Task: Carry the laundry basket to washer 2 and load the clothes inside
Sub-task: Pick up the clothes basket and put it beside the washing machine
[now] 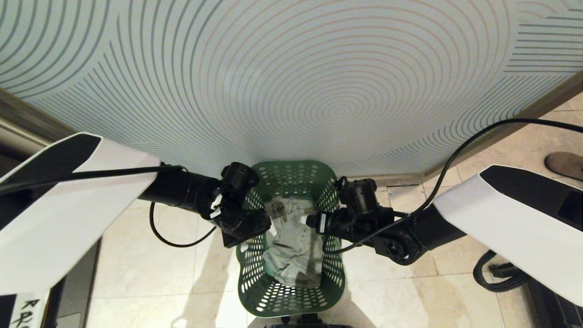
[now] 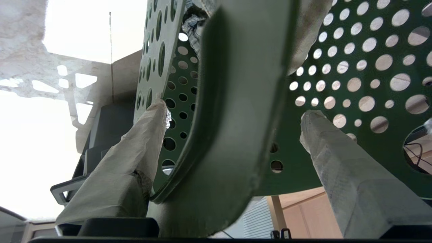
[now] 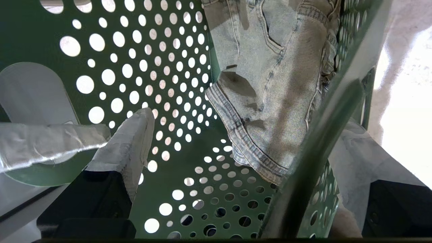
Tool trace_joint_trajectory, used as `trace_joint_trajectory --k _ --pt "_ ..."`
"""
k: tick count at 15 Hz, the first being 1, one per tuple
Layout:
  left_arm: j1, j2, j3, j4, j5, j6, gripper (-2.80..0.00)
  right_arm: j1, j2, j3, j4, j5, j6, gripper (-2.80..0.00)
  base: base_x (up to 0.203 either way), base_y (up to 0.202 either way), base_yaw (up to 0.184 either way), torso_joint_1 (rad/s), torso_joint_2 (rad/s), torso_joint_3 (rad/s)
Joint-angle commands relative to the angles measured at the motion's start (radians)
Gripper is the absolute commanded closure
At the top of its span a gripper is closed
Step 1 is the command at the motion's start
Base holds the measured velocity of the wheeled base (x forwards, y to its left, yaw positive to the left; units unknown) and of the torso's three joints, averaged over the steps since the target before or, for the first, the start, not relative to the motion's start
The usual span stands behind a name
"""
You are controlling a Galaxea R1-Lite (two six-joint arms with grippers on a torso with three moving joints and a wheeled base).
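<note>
Handwritten black letters, seemingly "RR", on a white label (image 1: 25,312) at the lower left corner, partly cut off, nothing else legible

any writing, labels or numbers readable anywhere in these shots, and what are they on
"RR": handwritten black letters, partly cut off at the frame's edge, on a white surface at the head view's lower left; the rest cannot be read.
Small white label on the right arm's wrist: too small to read.
Laundry basket and denim clothes: no text visible.
Both wrist views: no text.
</note>
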Motion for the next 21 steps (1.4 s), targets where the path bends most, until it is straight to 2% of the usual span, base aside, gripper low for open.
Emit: trace_joint_trajectory --k 1,21 --pt "0.0 0.009 -0.003 0.0 -0.001 -0.004 -2.8 0.001 0.002 0.001 -0.003 0.0 0.003 -2.8 0.0 0.0 0.0 0.0 0.0 0.0" --pt "0.0 0.012 0.0 0.005 -0.001 -0.02 -2.8 0.001 0.009 0.001 -0.003 -0.003 0.005 -2.8 0.0 0.0 0.0 0.0 0.0 0.0"
